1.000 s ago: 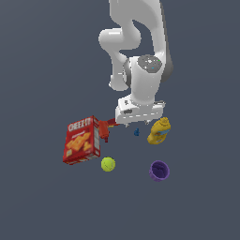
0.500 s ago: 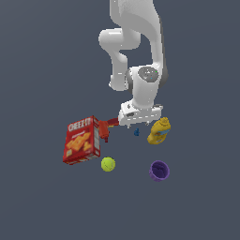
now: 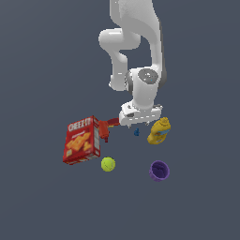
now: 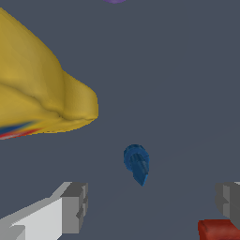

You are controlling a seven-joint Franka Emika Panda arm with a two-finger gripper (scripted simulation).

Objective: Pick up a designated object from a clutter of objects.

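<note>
— Below the white arm's end effector (image 3: 136,125), on the dark grey bench (image 3: 42,201): tiny bright-blue blocky item (image 3: 137,132), lying free, touched by nothing. Sits between the yellow mustard bottle (image 3: 158,131) on the exterior view's right and the red tool-shaped item (image 3: 106,127) on the exterior view's left.

— And the end effector itself?

— Spread wide, holding nothing. Seen from the wrist: two grey fingers (image 4: 74,206) well apart, with the end effector (image 4: 152,204) centred just short of the blue item (image 4: 136,163). No contact with it. Hangs just above the blue piece in the exterior view, fingers hidden there behind the white hand body.

— Anything crowding the blue item?

— Yellow bottle (image 4: 40,89) near it in the wrist view, large and blurred at the edge, with a gap of bare bench between them. Corner of the red tool (image 4: 219,229) beside the far finger, also apart from the blue piece.

— Rest of the clutter?

— Red Cheez-It cracker box (image 3: 82,140) at the exterior view's left, standing tilted, just beside the red tool; cannot tell whether touching. Yellow-green tennis ball (image 3: 108,164) nearer the camera, close by the box's lower corner. Purple cup (image 3: 159,170) nearer the camera on the exterior view's right, mouth turned upward, well apart from the ball. Sliver of purple (image 4: 114,1) at the wrist picture's edge, too little to make out more.
</note>
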